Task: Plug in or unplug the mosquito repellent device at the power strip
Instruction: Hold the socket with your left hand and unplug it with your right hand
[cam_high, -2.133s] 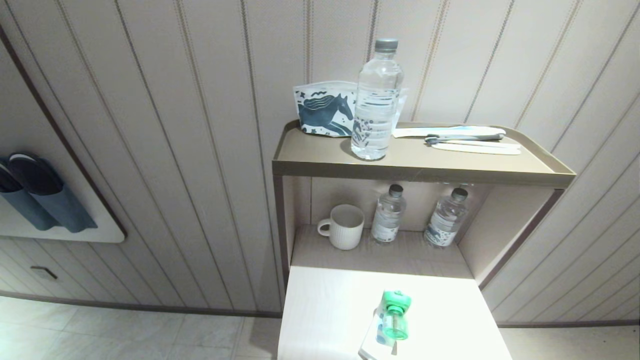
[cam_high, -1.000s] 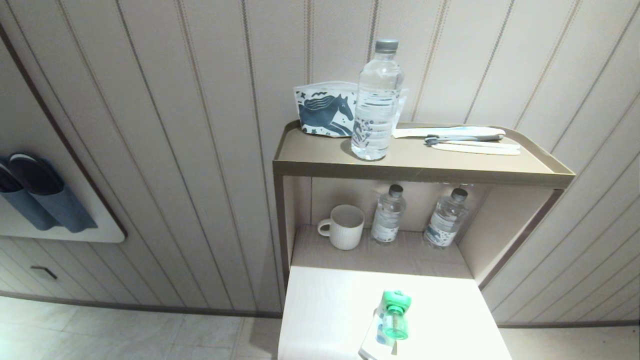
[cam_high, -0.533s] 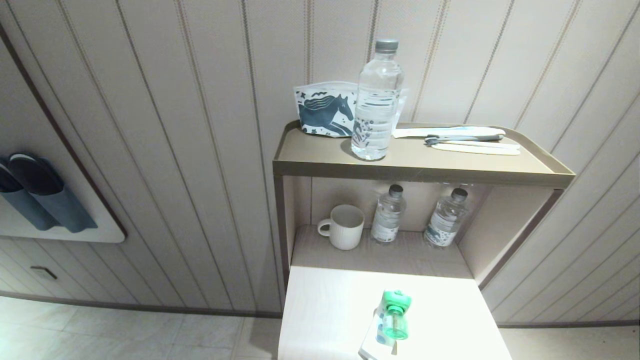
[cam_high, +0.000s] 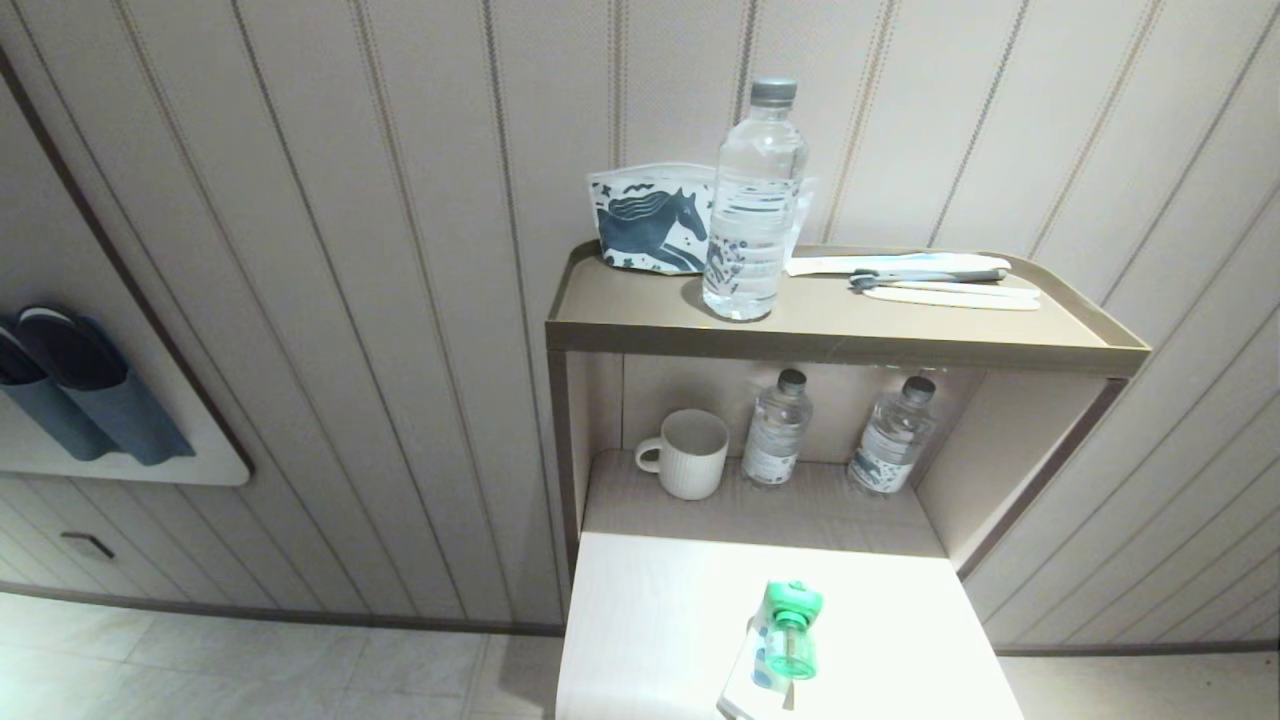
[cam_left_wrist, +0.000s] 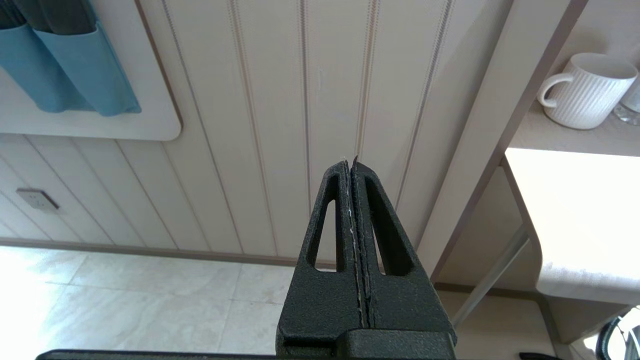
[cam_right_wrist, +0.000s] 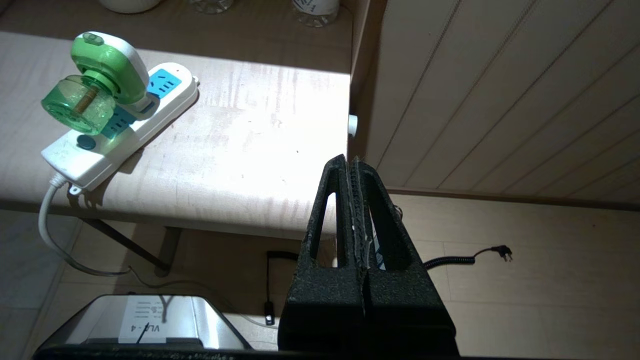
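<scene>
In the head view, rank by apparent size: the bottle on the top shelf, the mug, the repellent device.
1. Top-shelf bottle, clearly largest.
2. Mug.
3. Repellent device, a little smaller than the mug in the picture though nearer the camera, so truly smaller.

A hotel-style guest room: panelled wall (cam_high: 400, 300), slippers (cam_high: 70, 385) pocketed on a wall board, a shelf (cam_high: 840, 335) with water bottles (cam_high: 775, 430), mug (cam_high: 690, 452), wrapped toiletries (cam_high: 930, 278), tiled floor (cam_high: 250, 670).

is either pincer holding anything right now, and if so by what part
Nothing is held. The left pincer and right pincer are both shut on air, and the mosquito repellent device sits plugged into the power strip, untouched.
</scene>
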